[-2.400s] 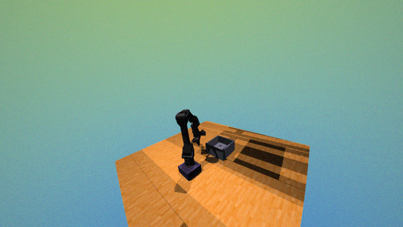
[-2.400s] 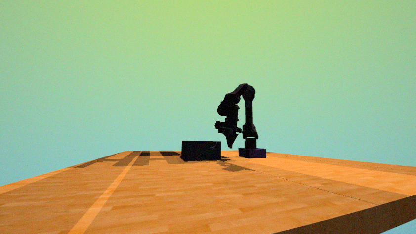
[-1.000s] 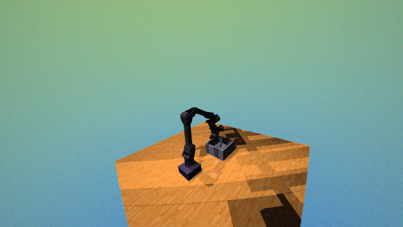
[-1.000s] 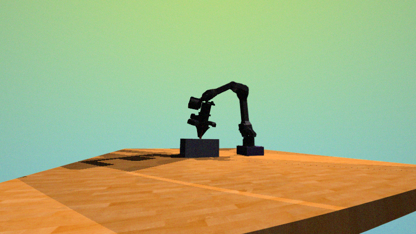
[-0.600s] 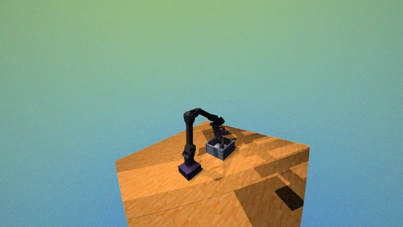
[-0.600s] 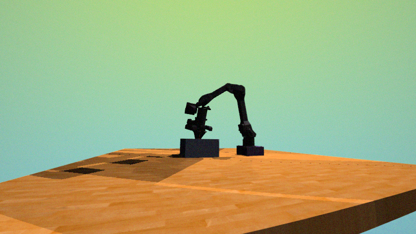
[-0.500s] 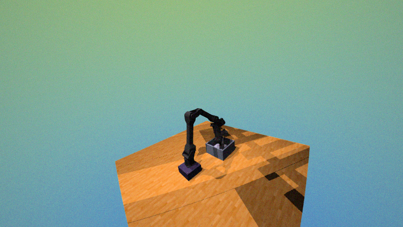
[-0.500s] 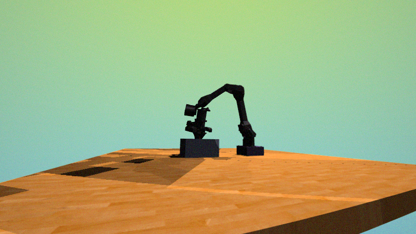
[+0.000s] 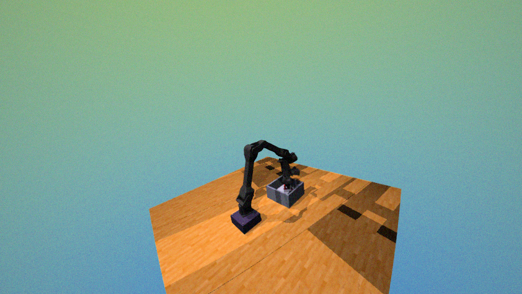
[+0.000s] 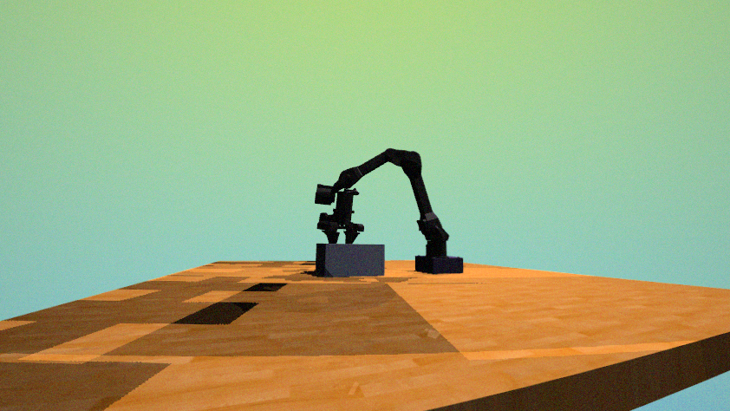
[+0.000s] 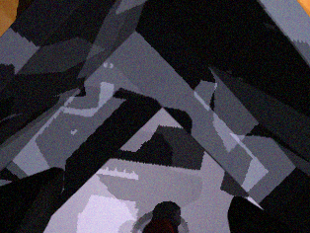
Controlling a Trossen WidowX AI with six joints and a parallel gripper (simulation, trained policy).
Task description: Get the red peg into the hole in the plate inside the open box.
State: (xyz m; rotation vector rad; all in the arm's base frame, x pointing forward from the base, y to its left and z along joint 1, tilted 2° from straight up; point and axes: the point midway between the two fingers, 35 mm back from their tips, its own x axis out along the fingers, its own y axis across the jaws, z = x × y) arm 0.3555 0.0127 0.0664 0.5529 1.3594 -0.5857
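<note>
My gripper point(image 9: 287, 184) point(image 10: 342, 242) open over box point(image 9: 279, 196) point(image 10: 352, 260) point(image 11: 163, 74), red peg point(image 9: 285, 186) point(image 11: 160, 226) let go.
Fingers straddle peg, probably to clear it; can't tell if it's fully seated.

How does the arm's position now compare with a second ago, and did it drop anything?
The black parallel-jaw gripper is more upright, its fingers now spread wide, the red peg apparently let go inside the grey open box. The box stayed put.
</note>
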